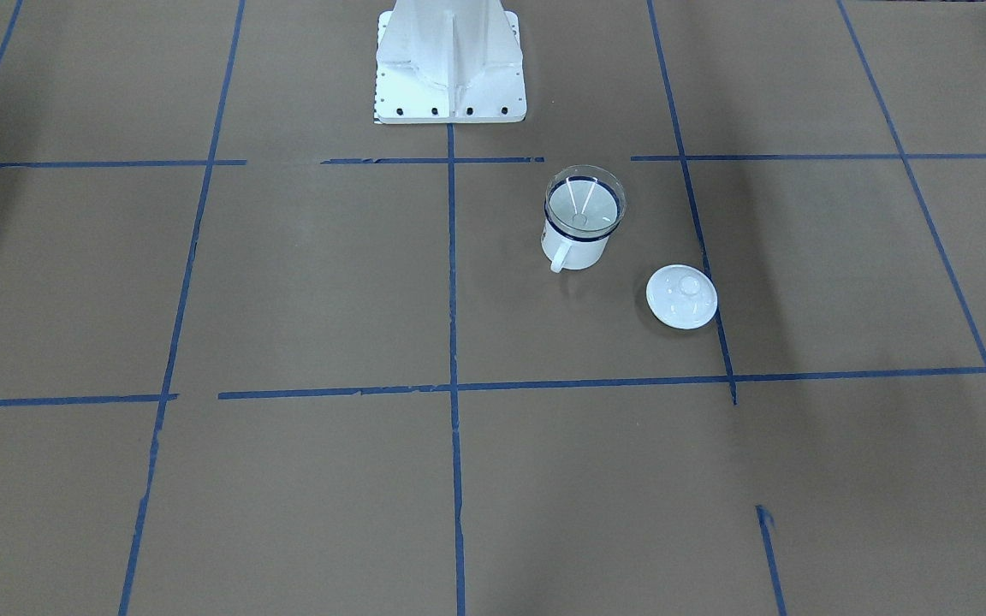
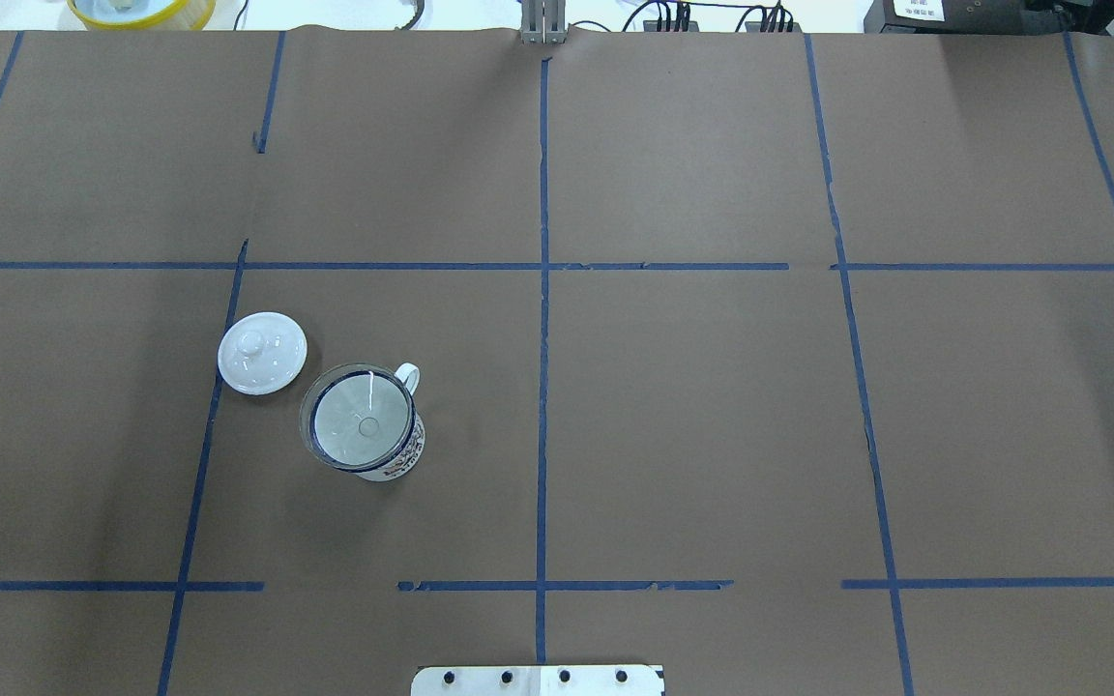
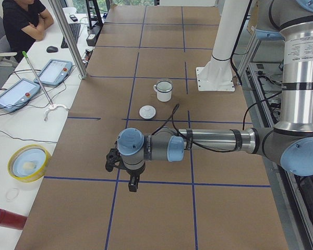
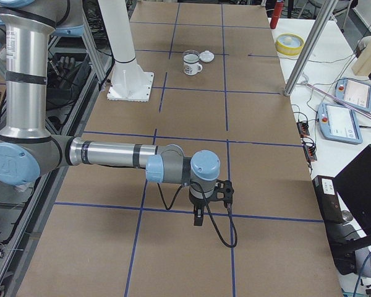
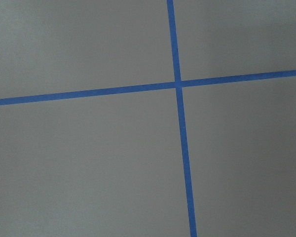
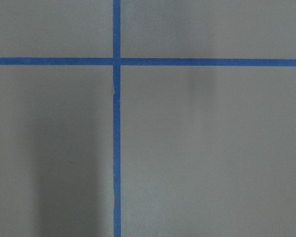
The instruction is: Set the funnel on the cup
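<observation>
The clear funnel [image 1: 585, 204] sits upright in the mouth of the white mug [image 1: 574, 250] with the dark blue rim; its spout points down inside. The pair stands on the brown table, left of centre in the overhead view, with the funnel [image 2: 361, 425] over the cup [image 2: 402, 458]. The pair also shows in both side views, with the cup [image 3: 164, 91] [image 4: 191, 64] far from both arms. My left gripper [image 3: 132, 186] and my right gripper [image 4: 198, 220] hang over bare table, far from the cup. I cannot tell whether either is open or shut. The wrist views show only table and tape.
A round white knobbed lid [image 1: 681, 296] [image 2: 262, 352] lies flat next to the cup. The white robot base [image 1: 450, 68] stands at the table's edge. A metal pole [image 3: 68, 39], tablets and a yellow bowl [image 3: 28, 162] are on the operators' side.
</observation>
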Available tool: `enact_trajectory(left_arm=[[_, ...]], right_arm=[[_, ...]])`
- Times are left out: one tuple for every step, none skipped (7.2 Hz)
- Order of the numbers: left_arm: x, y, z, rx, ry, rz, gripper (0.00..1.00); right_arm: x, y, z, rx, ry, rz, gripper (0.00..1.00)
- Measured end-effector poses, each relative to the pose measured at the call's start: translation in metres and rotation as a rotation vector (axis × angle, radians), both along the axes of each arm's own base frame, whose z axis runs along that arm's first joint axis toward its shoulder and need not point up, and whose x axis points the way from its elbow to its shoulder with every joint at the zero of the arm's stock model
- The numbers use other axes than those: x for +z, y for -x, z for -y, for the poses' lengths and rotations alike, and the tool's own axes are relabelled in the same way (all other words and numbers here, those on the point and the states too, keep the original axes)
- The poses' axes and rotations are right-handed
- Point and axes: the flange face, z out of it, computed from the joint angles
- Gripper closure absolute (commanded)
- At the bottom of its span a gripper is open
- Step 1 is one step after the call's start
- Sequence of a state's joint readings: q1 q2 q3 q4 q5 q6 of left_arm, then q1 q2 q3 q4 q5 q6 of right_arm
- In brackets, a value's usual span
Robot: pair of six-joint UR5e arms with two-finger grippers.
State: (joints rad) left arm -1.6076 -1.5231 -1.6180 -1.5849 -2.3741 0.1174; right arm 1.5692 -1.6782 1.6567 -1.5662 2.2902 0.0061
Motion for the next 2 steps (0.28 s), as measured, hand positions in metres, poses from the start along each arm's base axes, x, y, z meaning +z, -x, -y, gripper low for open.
enact_trajectory(left_arm=[[0.0011,0.0000,0.0011,0.000,0.002,0.000,0.00],[0.0017,0.0001,0.0014,0.000,0.004,0.000,0.00]], right_arm=[[0.0000,0.0000,0.0000,0.000,0.000,0.000,0.00],[0.0000,0.0000,0.0000,0.000,0.000,0.000,0.00]])
